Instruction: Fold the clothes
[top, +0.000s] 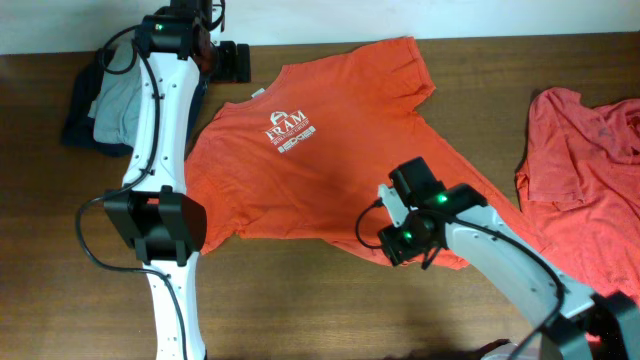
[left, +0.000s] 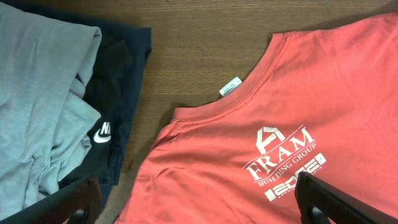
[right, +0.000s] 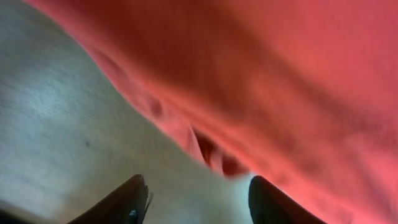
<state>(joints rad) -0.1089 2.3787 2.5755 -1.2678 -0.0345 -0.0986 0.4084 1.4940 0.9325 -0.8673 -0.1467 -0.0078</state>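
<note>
Right fingers (right: 132, 200) sit half-spread at the bottom hem of the T-shirt (top: 330, 170), looks lined up to pinch it, nothing gripped. Left fingers (left: 329, 198) hang wide over its collar, probably on standby. T-shirt's spread flat, logo up, on the surface (top: 300, 300).

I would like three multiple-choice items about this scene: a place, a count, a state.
1. The grey and navy pile lies: A) on the spread T-shirt; B) beside its collar; C) under its hem.
2. Orange-red T-shirts in the overhead view: A) one; B) two; C) three.
3. The spread T-shirt is: A) flat, white logo up; B) folded in half; C) rolled.
Answers: 1 B, wood shows between them; 2 B, one spread, one crumpled T-shirt aside; 3 A, its front and logo face up, unfolded.
</note>
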